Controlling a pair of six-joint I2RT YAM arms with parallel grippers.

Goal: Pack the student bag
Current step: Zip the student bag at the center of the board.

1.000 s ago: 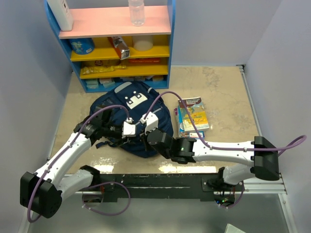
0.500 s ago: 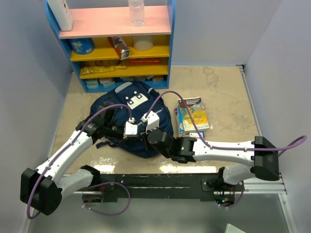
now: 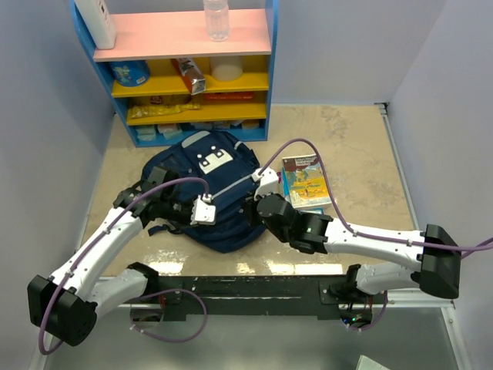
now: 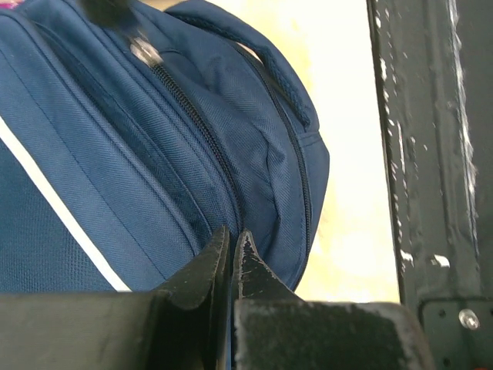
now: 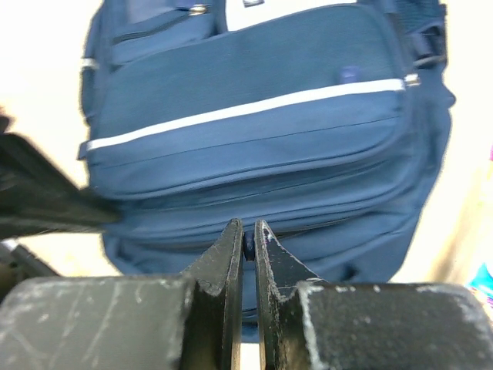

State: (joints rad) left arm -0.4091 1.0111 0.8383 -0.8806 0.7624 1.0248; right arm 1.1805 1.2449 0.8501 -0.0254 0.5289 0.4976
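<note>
Student bag lies centre-left, near side of shelf — L gripper pressed together at its near seam, R gripper clamped on blue zip tab — so pull along the track w/ L bracing.

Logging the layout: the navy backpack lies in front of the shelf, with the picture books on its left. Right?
No: the top external view shows the picture books on the right of the backpack, not its left. The rest holds.
</note>
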